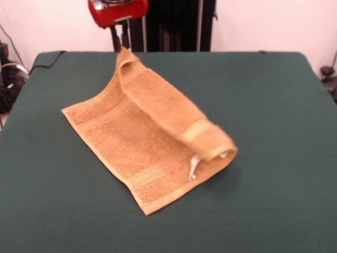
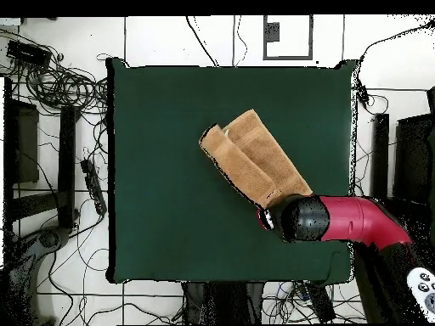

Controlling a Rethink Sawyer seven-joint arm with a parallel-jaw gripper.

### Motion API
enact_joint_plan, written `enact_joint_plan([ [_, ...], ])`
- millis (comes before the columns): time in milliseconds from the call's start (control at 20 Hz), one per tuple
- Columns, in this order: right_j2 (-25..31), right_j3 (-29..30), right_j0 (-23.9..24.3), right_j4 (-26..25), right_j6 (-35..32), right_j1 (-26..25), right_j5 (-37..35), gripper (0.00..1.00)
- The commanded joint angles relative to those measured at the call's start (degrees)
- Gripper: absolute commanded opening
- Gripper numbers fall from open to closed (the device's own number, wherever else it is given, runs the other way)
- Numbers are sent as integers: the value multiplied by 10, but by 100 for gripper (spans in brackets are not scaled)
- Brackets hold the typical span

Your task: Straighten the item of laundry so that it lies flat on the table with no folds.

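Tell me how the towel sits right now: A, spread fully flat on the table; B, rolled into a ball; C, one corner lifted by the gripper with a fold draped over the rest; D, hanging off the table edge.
C: the gripper holds one corner of the towel up, and a raised fold drapes over the part lying flat on the table.

The tabletop (image 1: 284,105) lies bare all round the towel (image 1: 142,147), with wide green room on the right and along the near edge. The towel's raised fold stands as the one obstacle, rising toward the far edge, where the gripper (image 1: 124,46) and arm (image 2: 357,221) block the way.
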State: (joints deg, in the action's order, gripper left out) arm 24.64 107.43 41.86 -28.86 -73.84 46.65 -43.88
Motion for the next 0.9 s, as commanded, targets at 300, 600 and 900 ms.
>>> enact_joint_plan([
  [300, -37, -13, -48, 7, -83, -76, 6, 0],
  [600, -44, -12, -35, 6, -68, -77, 18, 0],
  [900, -40, -19, -22, 13, -51, -62, 4, 0],
])
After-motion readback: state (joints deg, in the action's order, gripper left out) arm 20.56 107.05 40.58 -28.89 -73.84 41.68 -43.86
